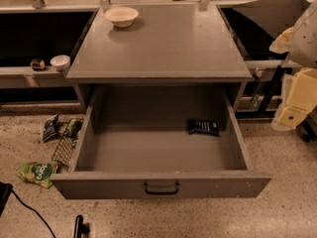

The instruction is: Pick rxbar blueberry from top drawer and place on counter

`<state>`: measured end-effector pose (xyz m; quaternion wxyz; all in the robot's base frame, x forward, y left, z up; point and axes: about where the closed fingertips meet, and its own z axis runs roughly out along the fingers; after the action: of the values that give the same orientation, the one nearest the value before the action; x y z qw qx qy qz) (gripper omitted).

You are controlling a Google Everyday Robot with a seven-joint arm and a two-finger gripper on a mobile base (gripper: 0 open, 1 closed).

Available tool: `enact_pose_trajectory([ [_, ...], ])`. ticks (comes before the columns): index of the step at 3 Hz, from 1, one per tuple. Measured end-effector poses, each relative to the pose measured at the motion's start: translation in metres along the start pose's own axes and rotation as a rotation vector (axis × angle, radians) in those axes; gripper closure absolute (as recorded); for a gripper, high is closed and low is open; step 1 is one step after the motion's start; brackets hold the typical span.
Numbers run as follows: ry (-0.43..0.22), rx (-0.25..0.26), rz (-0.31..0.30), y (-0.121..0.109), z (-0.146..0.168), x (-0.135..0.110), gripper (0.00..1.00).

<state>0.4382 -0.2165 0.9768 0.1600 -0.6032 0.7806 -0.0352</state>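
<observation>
The top drawer [161, 182] is pulled fully open, with its black pull handle [161, 188] facing me. The rxbar blueberry [203, 127], a flat dark navy wrapper with light print, lies on the drawer floor near the back right corner. The counter [168, 48] is the flat grey top of the cabinet above the drawer. My gripper [293, 110] shows as pale yellow and white parts at the right edge of the view. It is outside the drawer, to the right of the drawer's side wall and higher than the bar, and it touches nothing.
A white bowl [121, 16] stands on the counter's back left. On the floor left of the drawer lie a green snack bag [37, 173], a dark foil packet [50, 128] and a wire rack [64, 150]. A small white cup [60, 62] sits on the left shelf.
</observation>
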Motion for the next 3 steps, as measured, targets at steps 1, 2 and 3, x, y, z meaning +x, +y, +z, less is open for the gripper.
enact_pose_trajectory([
  [1,0.0,0.0,0.0,0.0,0.0,0.0,0.0],
  [2,-0.027,-0.001,-0.012,-0.001,0.018,-0.006,0.0],
  [3,-0.102,-0.055,-0.046,0.005,0.065,-0.022,0.0],
])
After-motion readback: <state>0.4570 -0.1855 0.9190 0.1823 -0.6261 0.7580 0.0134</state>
